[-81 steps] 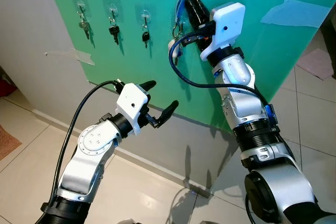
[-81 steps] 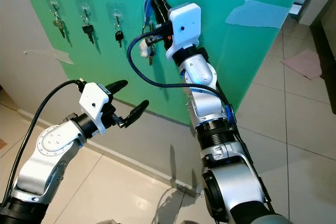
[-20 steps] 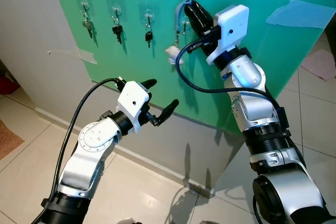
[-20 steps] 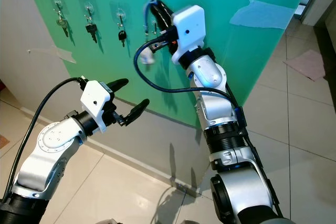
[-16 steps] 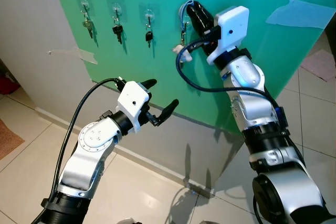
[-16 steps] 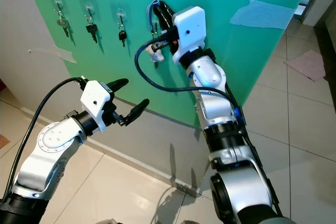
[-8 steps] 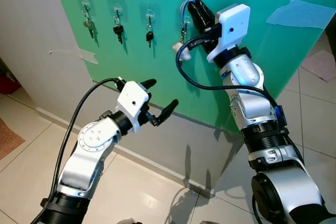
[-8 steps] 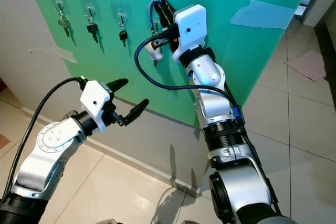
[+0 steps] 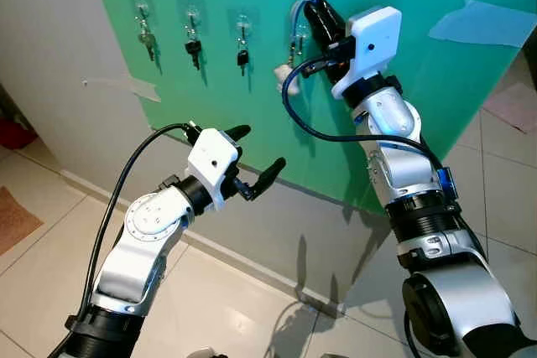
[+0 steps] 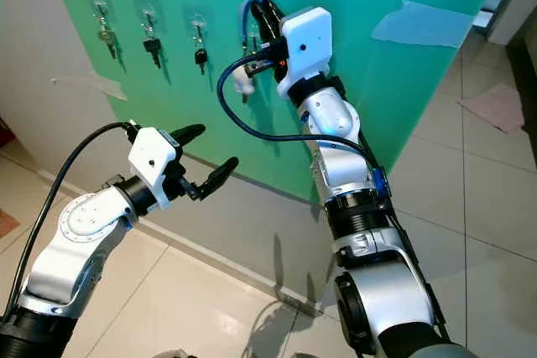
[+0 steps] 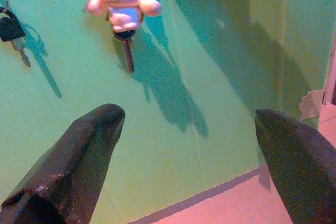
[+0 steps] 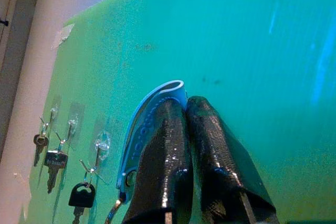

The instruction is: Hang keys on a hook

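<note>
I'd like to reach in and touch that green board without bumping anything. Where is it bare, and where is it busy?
Bare: the green board right of the right gripper, up to the pale tape patch; also below the keys.
Crowded: the top row, three hung keys, then the plush keychain with its blue strap pinched by the right gripper. The open left gripper hovers lower.

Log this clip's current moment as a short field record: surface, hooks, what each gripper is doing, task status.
surface: green board leaning on a pale wall
hooks: three clear stick-on hooks in a row, two with dark-headed keys, the leftmost with a brass-coloured one; a fourth hook place lies beside them, at the right gripper
right gripper: right gripper raised at the board, fingers shut on a blue strap
load: white plush charm keyring with a key dangling under the strap
left gripper: left gripper open, held low in front of the board, holding nothing
status: cannot tell whether the strap is on the hook; gripper has not let go
</note>
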